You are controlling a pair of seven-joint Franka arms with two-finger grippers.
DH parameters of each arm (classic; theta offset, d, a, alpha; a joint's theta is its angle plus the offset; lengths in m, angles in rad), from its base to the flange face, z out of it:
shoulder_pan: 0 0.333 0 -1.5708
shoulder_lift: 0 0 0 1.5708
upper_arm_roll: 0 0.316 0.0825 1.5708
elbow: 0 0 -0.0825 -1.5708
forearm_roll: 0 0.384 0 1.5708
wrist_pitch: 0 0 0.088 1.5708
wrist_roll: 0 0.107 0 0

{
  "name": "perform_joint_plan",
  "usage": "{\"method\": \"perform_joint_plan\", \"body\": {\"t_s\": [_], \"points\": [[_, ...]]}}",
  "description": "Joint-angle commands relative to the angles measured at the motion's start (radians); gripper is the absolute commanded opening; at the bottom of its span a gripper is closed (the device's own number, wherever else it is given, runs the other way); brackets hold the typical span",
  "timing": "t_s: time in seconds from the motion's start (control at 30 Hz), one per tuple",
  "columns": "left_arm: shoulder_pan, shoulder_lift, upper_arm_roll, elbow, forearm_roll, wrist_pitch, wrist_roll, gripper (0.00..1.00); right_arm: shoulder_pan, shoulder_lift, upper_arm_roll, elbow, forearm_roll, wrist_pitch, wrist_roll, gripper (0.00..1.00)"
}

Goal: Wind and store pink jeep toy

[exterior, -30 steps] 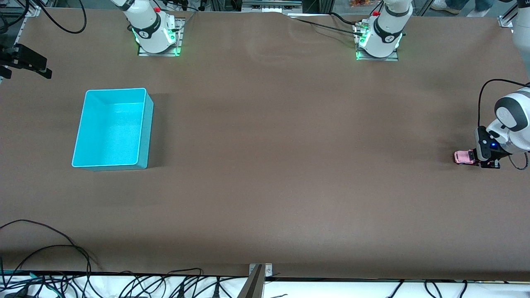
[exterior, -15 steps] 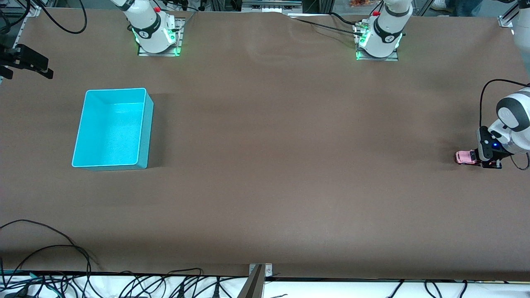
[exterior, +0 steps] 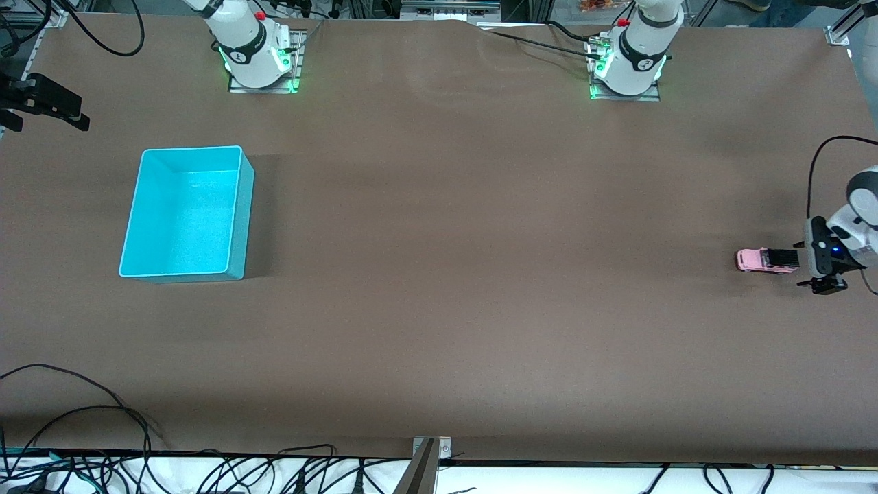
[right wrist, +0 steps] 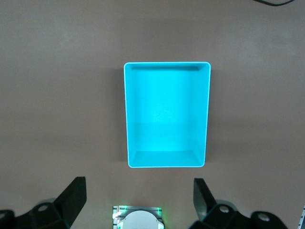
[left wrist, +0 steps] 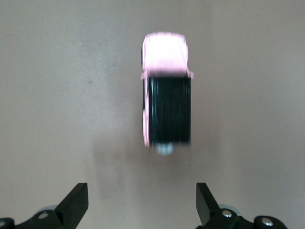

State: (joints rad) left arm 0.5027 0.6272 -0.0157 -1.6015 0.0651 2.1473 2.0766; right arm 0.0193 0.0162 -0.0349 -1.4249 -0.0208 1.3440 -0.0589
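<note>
The left claw [exterior: 802,264] sits low over the desk [exterior: 480,274] at the left arm's end, its jaws spread wide and holding nothing. In the left wrist view the two fingertips [left wrist: 76,202] stand well apart with only bare desk between them. Just ahead of it, clear of both fingers, the pink jeep toy [exterior: 766,260] rests on its wheels on the desk, black roof up, its pink hood pointing away from the claw toward the right arm's end.

The right claw [right wrist: 138,202] waits high above the turquoise bin [exterior: 185,214], jaws likewise wide apart and holding nothing. The bin sits on the desk at the right arm's end, well apart from the jeep.
</note>
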Motion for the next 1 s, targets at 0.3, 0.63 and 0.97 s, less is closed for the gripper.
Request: {"method": "perform_joint_plan", "body": {"t_s": [0.3,0.63,0.97], "points": [[-0.003,-0.050,-0.001,0.060,-0.018,-0.135,-0.187,1.00,0.005,0.004,0.003,0.012,-0.016,-0.006,-0.012,1.00],[-0.044,-0.066,-0.004,0.166,-0.008,-0.323,-0.331,1.00,0.005,0.004,0.003,0.012,-0.016,-0.005,-0.012,1.00],[-0.082,-0.109,-0.009,0.189,-0.008,-0.389,-0.424,1.00,0.007,0.004,0.004,0.012,-0.016,-0.008,-0.012,1.00]]}}
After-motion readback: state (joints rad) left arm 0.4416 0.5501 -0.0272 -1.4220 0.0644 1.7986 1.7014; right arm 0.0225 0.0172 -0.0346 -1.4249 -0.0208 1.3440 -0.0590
